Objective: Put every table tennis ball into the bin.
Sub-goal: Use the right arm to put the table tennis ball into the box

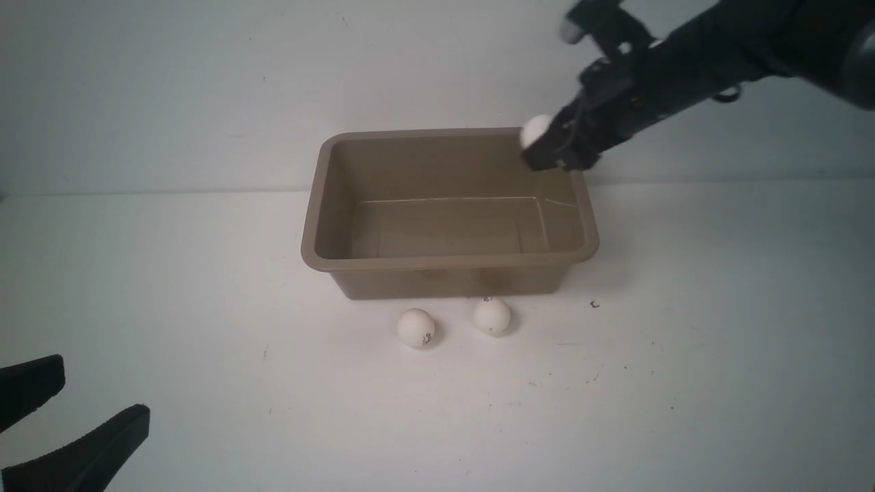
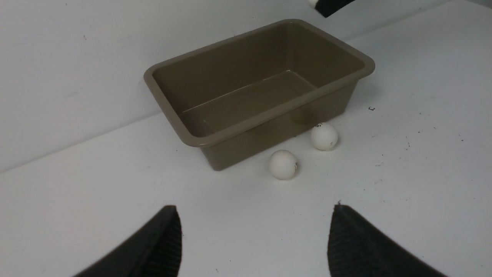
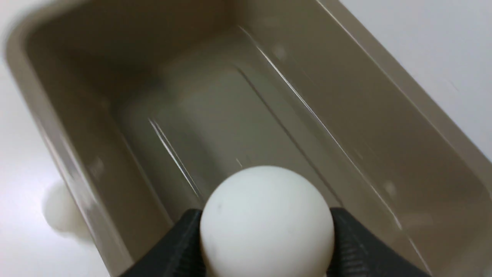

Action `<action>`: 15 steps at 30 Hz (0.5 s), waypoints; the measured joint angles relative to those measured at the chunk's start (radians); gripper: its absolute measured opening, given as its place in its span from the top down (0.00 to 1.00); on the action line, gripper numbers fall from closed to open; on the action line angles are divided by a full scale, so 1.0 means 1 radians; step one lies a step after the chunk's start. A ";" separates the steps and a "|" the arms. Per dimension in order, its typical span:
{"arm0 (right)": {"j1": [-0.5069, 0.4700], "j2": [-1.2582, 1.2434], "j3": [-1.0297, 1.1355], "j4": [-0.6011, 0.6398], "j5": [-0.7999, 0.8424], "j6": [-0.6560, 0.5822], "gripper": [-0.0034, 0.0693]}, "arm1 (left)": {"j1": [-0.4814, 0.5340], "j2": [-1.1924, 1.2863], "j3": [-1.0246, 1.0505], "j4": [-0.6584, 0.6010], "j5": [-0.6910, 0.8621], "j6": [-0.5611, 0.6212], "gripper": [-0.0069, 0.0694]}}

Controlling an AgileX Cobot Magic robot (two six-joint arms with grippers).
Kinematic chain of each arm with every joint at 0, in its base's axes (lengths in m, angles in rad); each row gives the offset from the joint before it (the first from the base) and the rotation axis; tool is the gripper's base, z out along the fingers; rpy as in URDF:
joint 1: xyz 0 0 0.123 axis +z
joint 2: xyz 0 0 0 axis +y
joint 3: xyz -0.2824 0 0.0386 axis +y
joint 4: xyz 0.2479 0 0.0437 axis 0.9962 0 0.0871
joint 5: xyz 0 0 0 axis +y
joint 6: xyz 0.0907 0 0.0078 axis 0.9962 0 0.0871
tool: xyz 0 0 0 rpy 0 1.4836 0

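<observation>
One ball (image 3: pixel 265 219) is up in the air, pinched between the ribbed black fingers (image 3: pixel 173 250) of the right gripper (image 1: pixel 550 152). The jaws are drawn in tight on either side of it, and its white top pokes out past the fingertips. It hangs over the bin (image 1: pixel 448 260), above the far right corner and higher than the rim. The right wrist camera looks past it, down at a slant onto the bin's brown floor.

Two more balls sit on the white table (image 1: pixel 683 355), just in front of the bin's near wall. The left ball (image 1: pixel 415 327) lies a little further out. The right ball (image 1: pixel 491 316) is very close to the wall, and whether it touches I cannot tell. There is a small gap between the two, and each carries a tiny dark printed mark.

The bin stands with a long side facing the robot, close to the pale back wall (image 1: pixel 171 82). The right arm comes in from the upper right, sloping down toward that corner.

At the near left, the left gripper (image 2: pixel 254 209) hovers high over the table. Its jaws are spread wide with nothing between them, well apart from the bin and the balls.
</observation>
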 joint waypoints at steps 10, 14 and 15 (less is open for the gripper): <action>0.039 0.098 0.000 0.036 -0.122 -0.014 0.46 | 0.000 0.012 0.000 0.000 0.012 -0.010 0.30; 0.039 0.102 0.000 0.041 -0.124 -0.014 0.43 | 0.000 0.070 0.000 0.000 0.036 -0.039 0.30; 0.039 0.102 0.000 0.048 -0.128 -0.014 0.39 | 0.000 0.102 0.000 0.000 0.041 -0.043 0.30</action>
